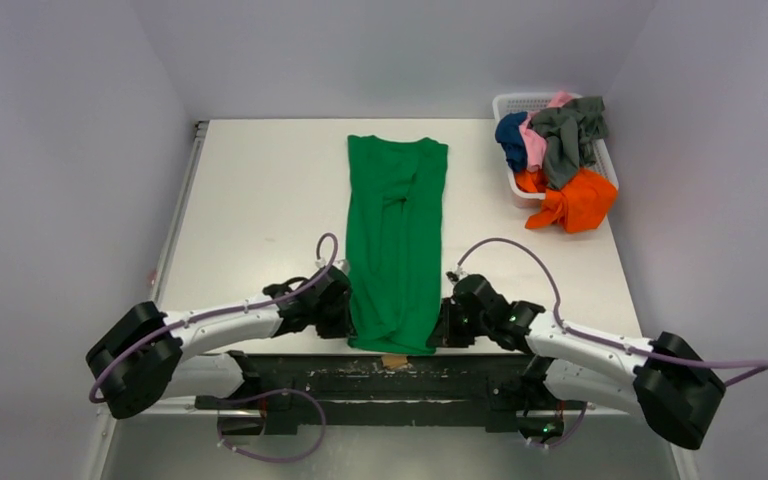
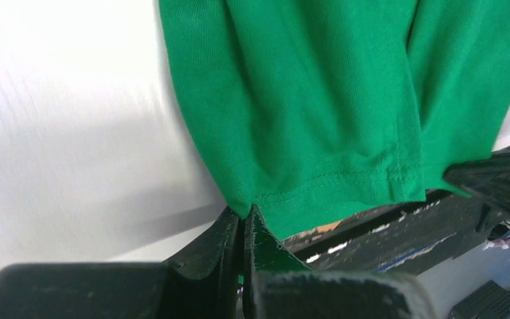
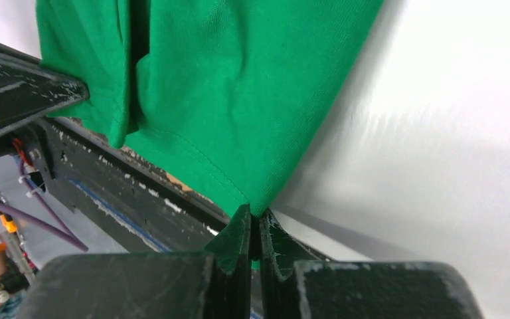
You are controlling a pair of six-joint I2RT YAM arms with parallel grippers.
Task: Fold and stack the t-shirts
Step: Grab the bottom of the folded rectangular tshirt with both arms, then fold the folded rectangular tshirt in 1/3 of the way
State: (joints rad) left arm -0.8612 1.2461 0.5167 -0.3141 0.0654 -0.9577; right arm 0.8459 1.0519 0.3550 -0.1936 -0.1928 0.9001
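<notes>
Left hand, right hand clenched on 1 green t-shirt; 4 t-shirts in basket.

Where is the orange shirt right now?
From the top camera, the orange t-shirt hangs over the near end of the white basket at the far right corner of the table, beside the grey t-shirt.

In both wrist views we lose the green t-shirt past the top edge, and its hem corners vanish between the closed fingers of the left gripper and right gripper. From above, we see little of the basket under the piled shirts, which we can tell apart by colour.
</notes>
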